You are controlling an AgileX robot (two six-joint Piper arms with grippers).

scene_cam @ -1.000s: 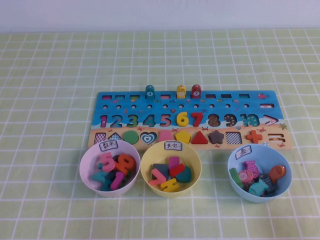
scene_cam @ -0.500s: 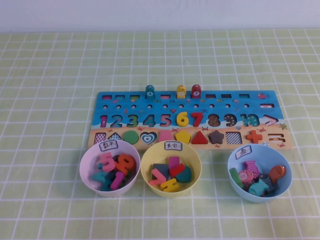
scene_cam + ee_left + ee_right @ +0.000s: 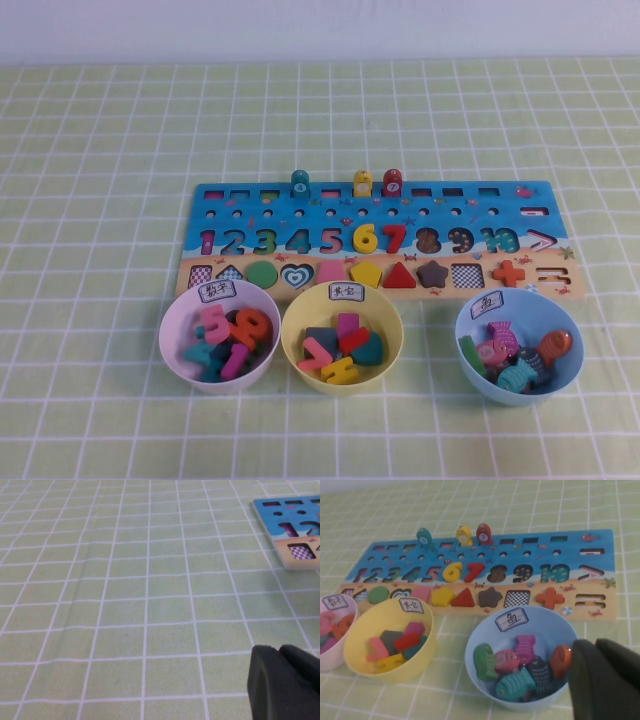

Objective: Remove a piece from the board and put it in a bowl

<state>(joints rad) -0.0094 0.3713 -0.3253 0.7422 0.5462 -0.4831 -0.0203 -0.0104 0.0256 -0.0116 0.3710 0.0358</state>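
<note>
Right gripper [image 3: 605,680] beside bowl [image 3: 485,630], left gripper [image 3: 285,685] over bare cloth; both closed and empty. Piece [image 3: 392,183] upright on board [image 3: 480,215].

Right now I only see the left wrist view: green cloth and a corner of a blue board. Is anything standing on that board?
Observer: Yes. Three pegs stand along the board's far edge: teal, yellow and the red piece.
Operator: Where would a piece go?
Observer: Into the blue bowl, in front of the board's right end. It holds fish.
Operator: Is an arm near it?
Observer: The right gripper shows close by that bowl in its wrist view. The left gripper is over bare cloth off the board's left end. Neither shows in the high view.
</note>
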